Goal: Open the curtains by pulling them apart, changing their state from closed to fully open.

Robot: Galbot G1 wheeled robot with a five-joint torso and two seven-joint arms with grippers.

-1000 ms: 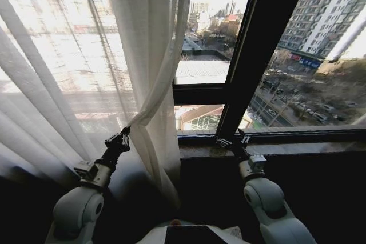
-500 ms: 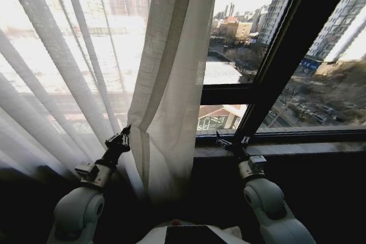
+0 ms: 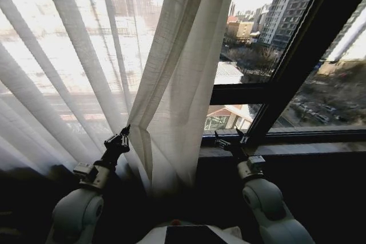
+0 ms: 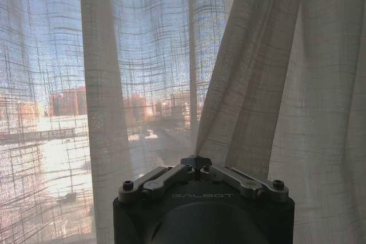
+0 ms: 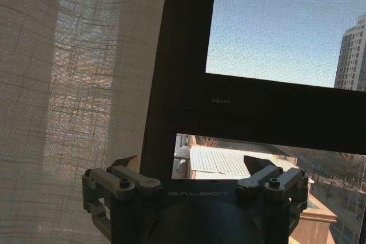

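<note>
Curtains (image 3: 171, 84) are hanging across the left half of a large window, sheer white fabric with daylight and city buildings glowing through the weave. One thick cream bunch of folds is falling down the middle of the head view, ending just above the robot's chest, while thinner pleats are fanning out toward the left edge. The left gripper (image 3: 123, 134) is reaching up beside that bunch, its fingers pressed together on a pinch of fabric; in the left wrist view the same gripper (image 4: 196, 163) is showing its fingers meeting at a point with cloth gathering into them. The right gripper (image 3: 230, 138) is hovering near the sill (image 3: 309, 148) on the right, fingers spread apart and holding nothing, with bare glass and the dark window frame (image 3: 297, 67) ahead of it; the right wrist view is showing its two fingertips (image 5: 130, 163) wide apart, with curtain to one side and frame in front. Judging by how things are lying, the task is partly done: the right part of the window is uncovered, with streets and towers plainly visible, but the left part is still veiled by spread fabric. What seems to be remaining is drawing that gathered edge farther left until the glass there is clear as well.
</note>
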